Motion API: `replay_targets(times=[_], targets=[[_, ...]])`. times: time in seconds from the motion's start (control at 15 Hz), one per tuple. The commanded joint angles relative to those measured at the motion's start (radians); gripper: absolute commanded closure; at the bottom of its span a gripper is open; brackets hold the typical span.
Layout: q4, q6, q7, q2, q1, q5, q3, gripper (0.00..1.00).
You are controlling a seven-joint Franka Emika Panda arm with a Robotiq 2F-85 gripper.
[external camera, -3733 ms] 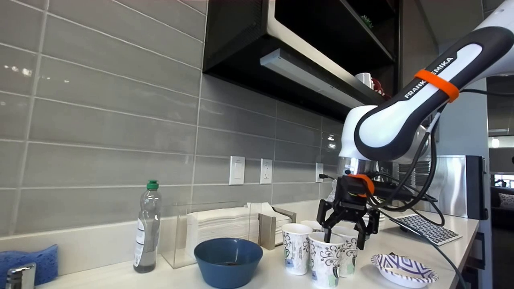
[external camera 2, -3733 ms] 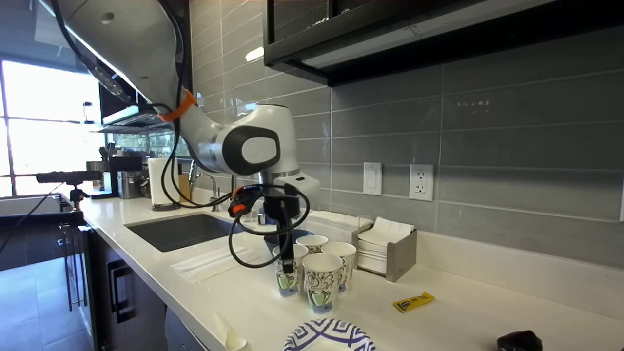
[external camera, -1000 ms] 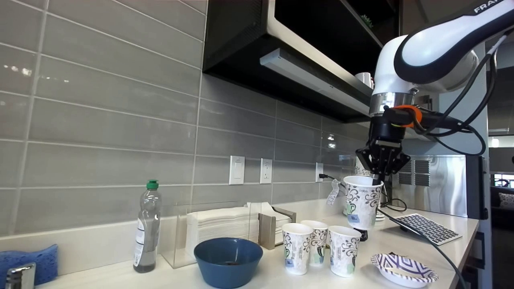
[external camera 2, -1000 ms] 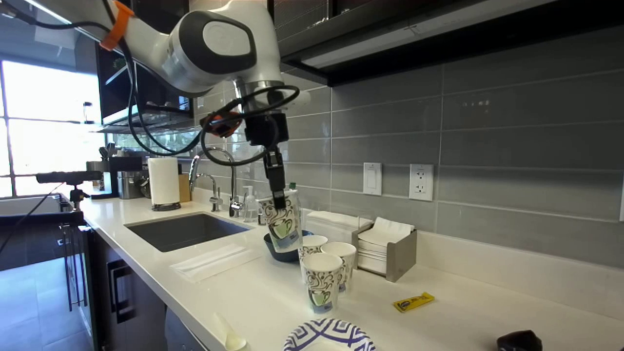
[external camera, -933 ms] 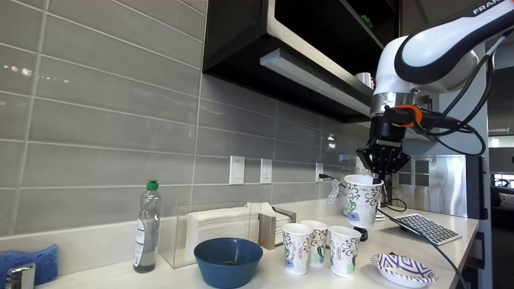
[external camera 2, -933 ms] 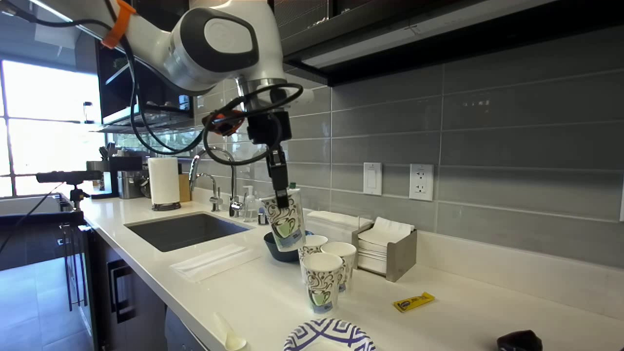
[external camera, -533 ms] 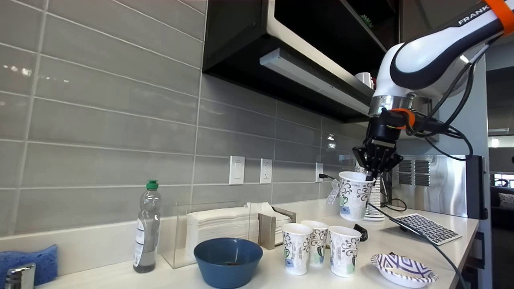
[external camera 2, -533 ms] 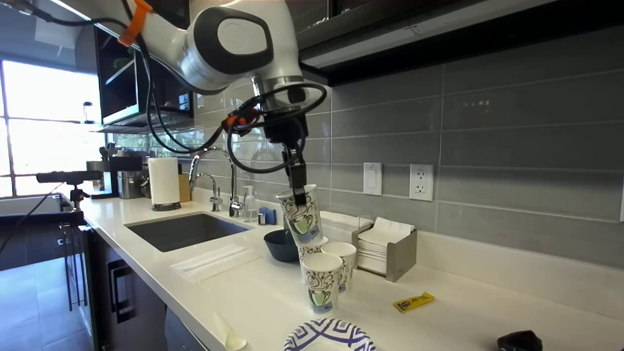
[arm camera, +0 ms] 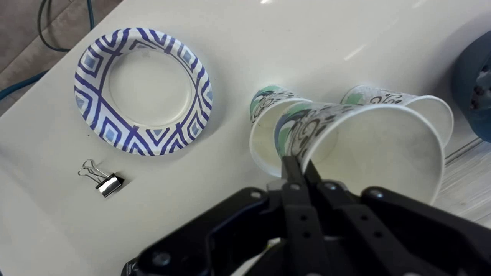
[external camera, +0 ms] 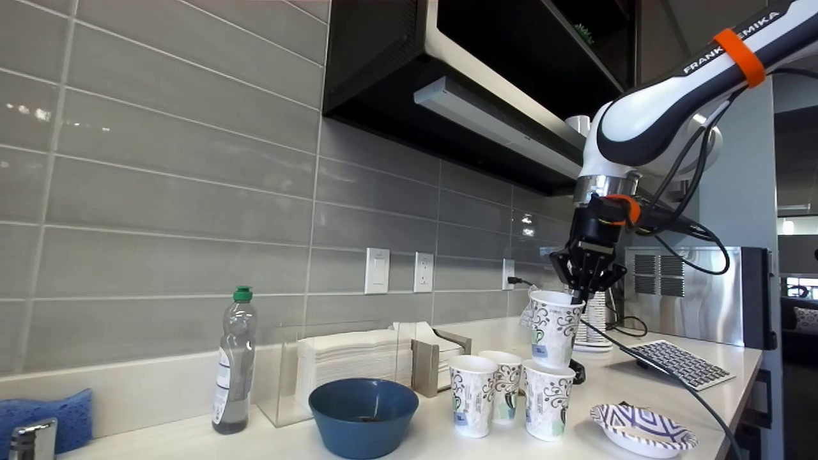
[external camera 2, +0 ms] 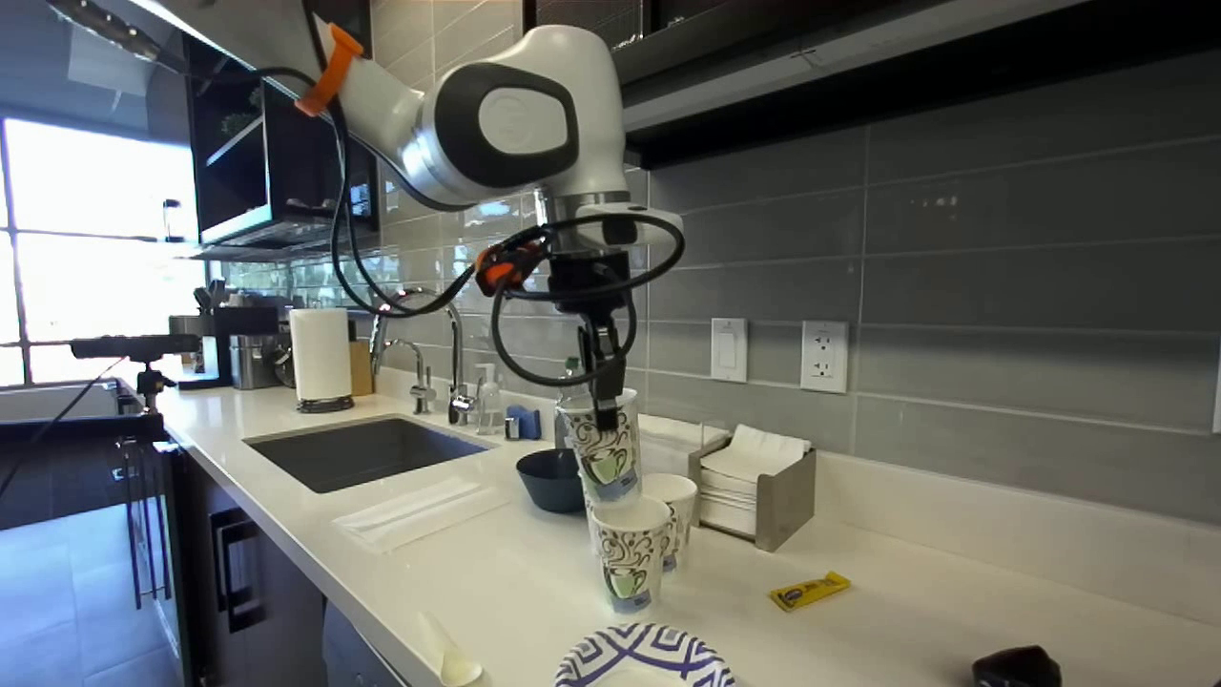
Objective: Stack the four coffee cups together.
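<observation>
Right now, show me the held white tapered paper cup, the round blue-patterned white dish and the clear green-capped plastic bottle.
Held cup (external camera: 555,332): in an exterior view, printed outer side.
Patterned dish (arm camera: 150,89): in the wrist view, flat inner bottom.
Plastic bottle (external camera: 236,363): in an exterior view, middle of the body.

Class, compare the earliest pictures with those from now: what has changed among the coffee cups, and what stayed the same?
The end effector, open at first, has closed on one cup and carried it up and rightward in both exterior views; it now hangs over another cup, contact unclear. That cup, the two other cups, the blue bowl and patterned dish stayed put.
</observation>
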Motion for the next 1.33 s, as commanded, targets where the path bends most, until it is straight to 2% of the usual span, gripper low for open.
replay_targets(times=[0.0, 0.53, 0.6, 0.67, 0.8, 1.27], targets=[[0.039, -0.006, -0.029, 0.044, -0.005, 0.029, -0.009, 0.99], [0.044, -0.003, -0.02, 0.082, -0.008, 0.028, -0.021, 0.99], [0.042, 0.005, -0.021, 0.084, -0.007, 0.038, -0.026, 0.72], [0.04, 0.009, -0.014, 0.087, -0.009, 0.038, -0.027, 0.7], [0.033, 0.022, -0.015, 0.09, -0.007, 0.05, -0.031, 0.58], [0.022, 0.072, -0.023, 0.134, 0.003, 0.121, -0.035, 0.1]])
